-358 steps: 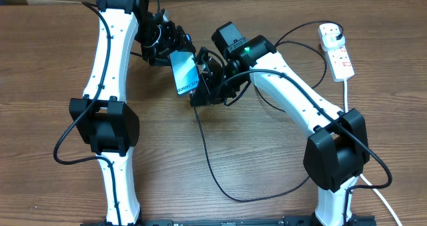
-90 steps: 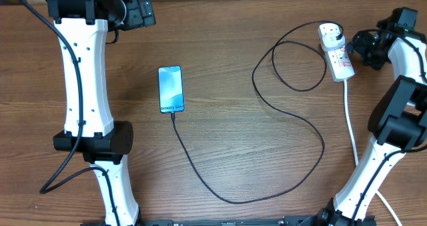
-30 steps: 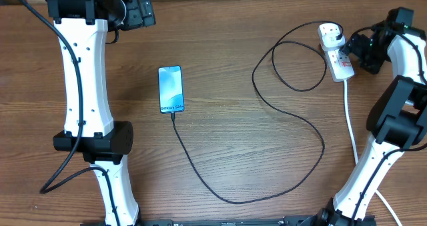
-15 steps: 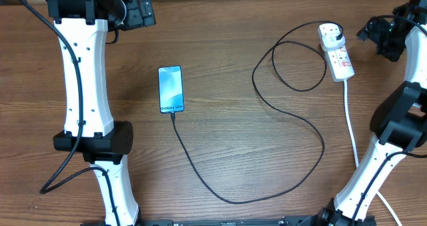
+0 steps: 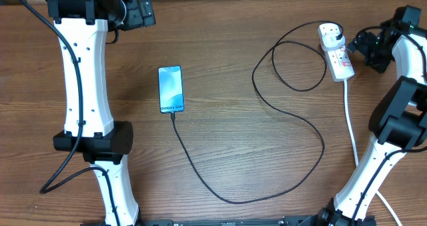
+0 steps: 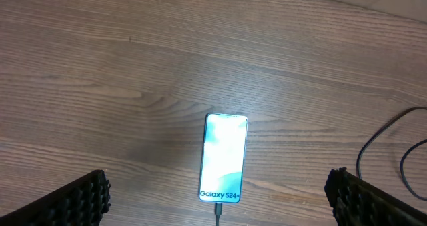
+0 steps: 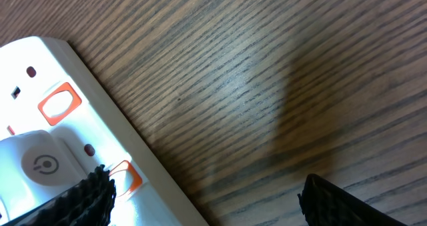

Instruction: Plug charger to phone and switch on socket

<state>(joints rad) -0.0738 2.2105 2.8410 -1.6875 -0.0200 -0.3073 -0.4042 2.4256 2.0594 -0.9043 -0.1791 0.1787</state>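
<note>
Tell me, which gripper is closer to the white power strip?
The right. The right gripper sits close beside the power strip, on its right side. The left gripper is far off at the opposite side, beyond the phone.

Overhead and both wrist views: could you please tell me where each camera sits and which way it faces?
Overhead: above the table, straight down on phone, socket, left arm, right arm.
Left wrist: high, facing down at the phone; fingers in bottom corners.
Right wrist: close over the socket; fingers along bottom edge.
Shared: phone with left wrist, socket with right.
</note>
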